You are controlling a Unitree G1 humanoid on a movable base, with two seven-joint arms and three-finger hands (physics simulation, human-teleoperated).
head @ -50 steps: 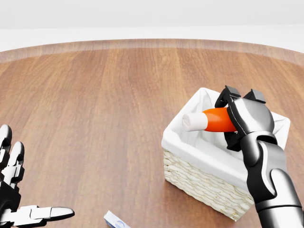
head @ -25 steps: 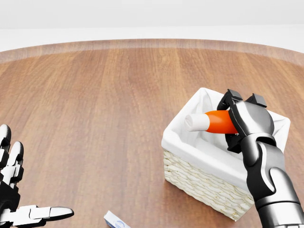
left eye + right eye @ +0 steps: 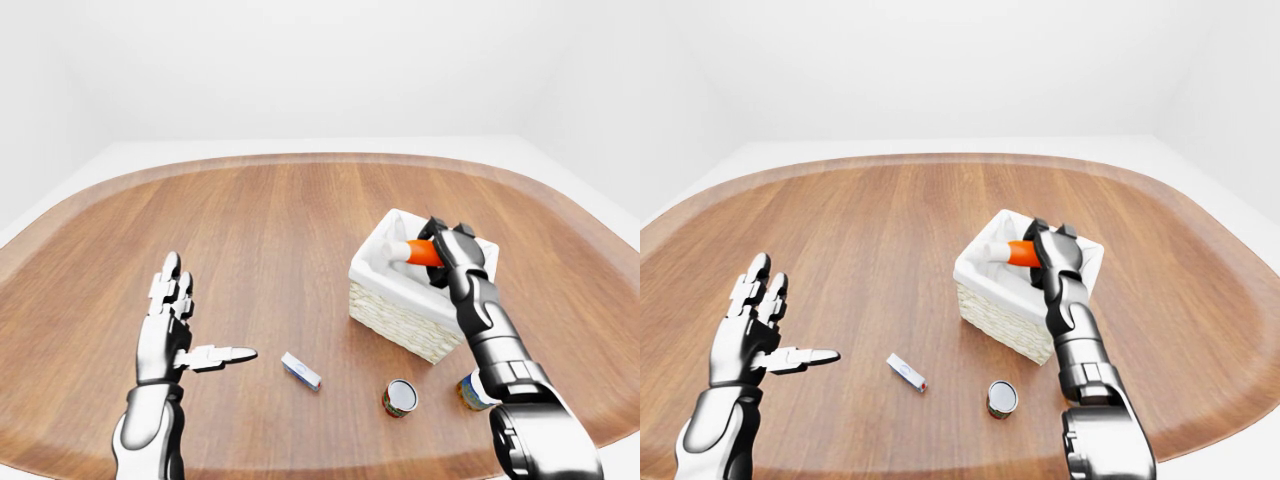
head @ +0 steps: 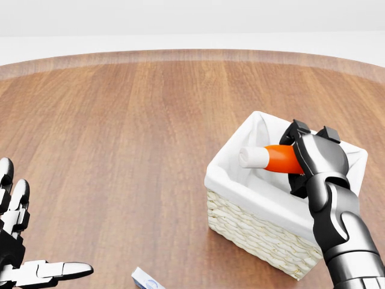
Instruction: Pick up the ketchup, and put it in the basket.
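Observation:
The ketchup [image 4: 275, 158] is an orange bottle with a white cap, lying on its side with the cap to the left. My right hand [image 4: 304, 161] is shut on its body and holds it over the open top of the basket [image 4: 252, 232], a wicker box with a white cloth liner at the right of the head view. The bottle is level with the basket's rim. My left hand [image 4: 15, 250] is open and empty at the lower left, far from the basket. Both hands also show in the left-eye view [image 3: 440, 255].
A small white packet [image 3: 300, 370] lies on the wooden table [image 3: 260, 230] left of the basket. A can [image 3: 400, 398] stands below the basket in the left-eye view, and a second can [image 3: 472, 392] is partly hidden behind my right forearm.
My right hand has moved the ketchup down and slightly right, lower over the basket's opening. The left hand has not moved.

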